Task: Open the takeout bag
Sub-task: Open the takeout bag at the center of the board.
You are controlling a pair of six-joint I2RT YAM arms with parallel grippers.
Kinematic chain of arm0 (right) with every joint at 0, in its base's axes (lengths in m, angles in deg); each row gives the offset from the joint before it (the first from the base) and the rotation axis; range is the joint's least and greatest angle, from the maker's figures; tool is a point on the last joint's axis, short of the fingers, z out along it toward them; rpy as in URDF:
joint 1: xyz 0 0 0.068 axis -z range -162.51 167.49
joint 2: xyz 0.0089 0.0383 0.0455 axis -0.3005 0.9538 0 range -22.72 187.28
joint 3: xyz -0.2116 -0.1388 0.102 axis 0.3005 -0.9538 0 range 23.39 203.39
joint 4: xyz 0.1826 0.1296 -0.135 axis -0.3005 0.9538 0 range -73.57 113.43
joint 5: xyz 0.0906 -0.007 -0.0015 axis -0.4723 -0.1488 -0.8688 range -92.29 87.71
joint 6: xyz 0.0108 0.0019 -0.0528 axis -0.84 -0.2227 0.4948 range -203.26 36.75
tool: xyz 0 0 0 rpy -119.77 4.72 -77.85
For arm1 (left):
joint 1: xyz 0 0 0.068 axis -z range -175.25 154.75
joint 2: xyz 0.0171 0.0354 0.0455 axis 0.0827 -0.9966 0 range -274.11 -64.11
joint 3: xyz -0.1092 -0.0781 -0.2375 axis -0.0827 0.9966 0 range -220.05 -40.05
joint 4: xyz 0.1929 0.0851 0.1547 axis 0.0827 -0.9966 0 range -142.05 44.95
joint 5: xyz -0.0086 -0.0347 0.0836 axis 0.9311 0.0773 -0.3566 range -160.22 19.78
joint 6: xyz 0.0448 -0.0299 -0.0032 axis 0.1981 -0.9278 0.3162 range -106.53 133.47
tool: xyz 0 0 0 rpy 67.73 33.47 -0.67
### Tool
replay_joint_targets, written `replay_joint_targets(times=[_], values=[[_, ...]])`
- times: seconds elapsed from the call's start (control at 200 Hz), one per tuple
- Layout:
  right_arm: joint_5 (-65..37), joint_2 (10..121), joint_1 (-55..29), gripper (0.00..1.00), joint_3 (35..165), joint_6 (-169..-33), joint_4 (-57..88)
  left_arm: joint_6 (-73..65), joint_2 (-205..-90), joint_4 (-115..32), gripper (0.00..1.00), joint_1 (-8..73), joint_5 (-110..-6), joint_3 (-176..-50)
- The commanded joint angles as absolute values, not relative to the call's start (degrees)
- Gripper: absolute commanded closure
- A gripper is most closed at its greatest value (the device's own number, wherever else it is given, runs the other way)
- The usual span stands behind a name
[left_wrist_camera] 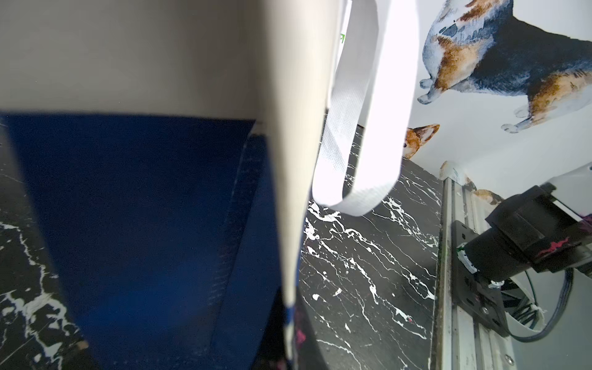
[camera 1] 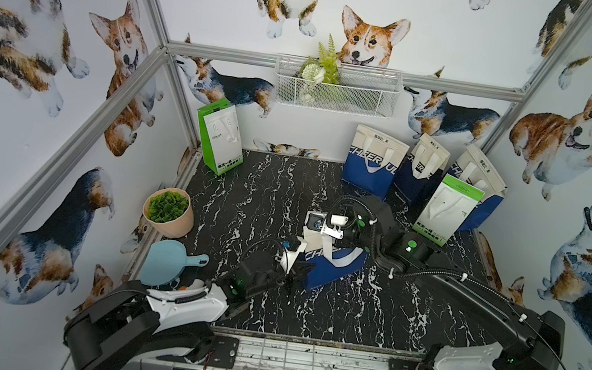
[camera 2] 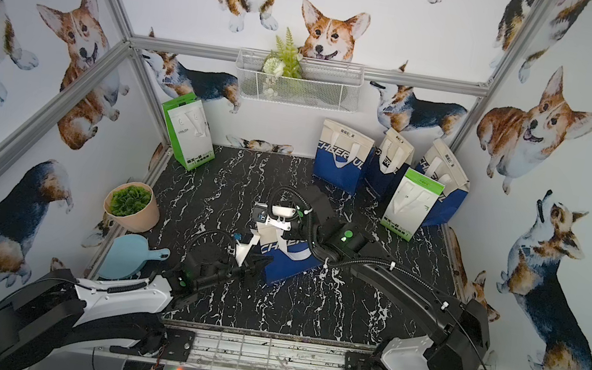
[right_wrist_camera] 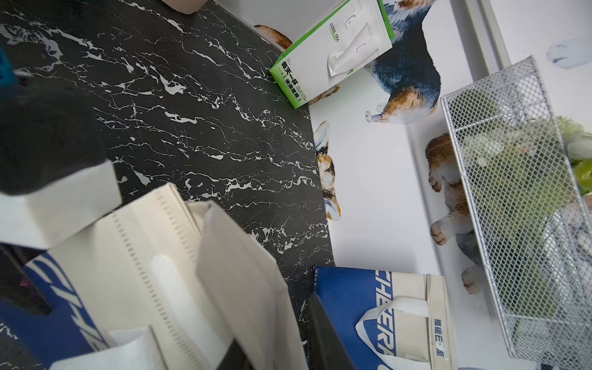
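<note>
The takeout bag [camera 1: 333, 270] [camera 2: 289, 265] is blue below and cream above, printed CHEERFUL, and leans on the black marble table [camera 1: 366, 318] near the middle. My left gripper [camera 1: 297, 271] [camera 2: 253, 263] comes in from the bag's left and is shut on a side edge of it. In the left wrist view that cream and blue edge [left_wrist_camera: 290, 314] runs between the jaws, and a white handle loop [left_wrist_camera: 358, 128] hangs beside it. My right gripper [camera 1: 319, 240] [camera 2: 270, 232] hovers at the bag's top. Its dark fingers [right_wrist_camera: 326, 336] stand apart, with a cream top panel [right_wrist_camera: 243, 262] between them and a gap on one side.
Three more CHEERFUL bags [camera 1: 374, 162] and a green and white bag [camera 1: 448, 206] stand at the back right. Another green and white bag [camera 1: 219, 135] stands back left. A potted plant [camera 1: 169, 212] and a blue scoop [camera 1: 169, 262] sit at the left edge. A wire basket [camera 1: 336, 85] hangs on the back wall.
</note>
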State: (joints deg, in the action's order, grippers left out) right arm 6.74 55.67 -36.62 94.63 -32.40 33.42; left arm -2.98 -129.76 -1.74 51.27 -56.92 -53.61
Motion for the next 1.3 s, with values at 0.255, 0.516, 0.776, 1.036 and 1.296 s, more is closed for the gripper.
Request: replay_joint_targets(times=[0.255, 0.516, 0.776, 1.036, 1.296], values=[[9.2, 55.6, -36.5, 0.7, 93.3, -33.8, 32.8, -2.5, -128.7, -0.8, 1.0, 51.3, -56.5, -53.2], [7.2, 55.4, -35.9, 1.0, 93.0, -34.2, 33.0, -2.5, -128.4, -0.9, 1.0, 51.3, -56.9, -53.0], [6.2, 55.5, -35.8, 1.0, 96.3, -32.7, 36.4, -2.5, -128.4, -1.1, 1.0, 51.3, -57.1, -53.1], [4.9, 57.8, -35.2, 1.0, 103.6, -29.5, 43.6, -2.4, -128.6, -1.2, 1.0, 51.3, -57.1, -53.2], [3.4, 62.2, -34.8, 1.0, 115.2, -27.9, 55.7, -2.4, -129.4, -0.9, 1.0, 51.4, -56.6, -53.5]])
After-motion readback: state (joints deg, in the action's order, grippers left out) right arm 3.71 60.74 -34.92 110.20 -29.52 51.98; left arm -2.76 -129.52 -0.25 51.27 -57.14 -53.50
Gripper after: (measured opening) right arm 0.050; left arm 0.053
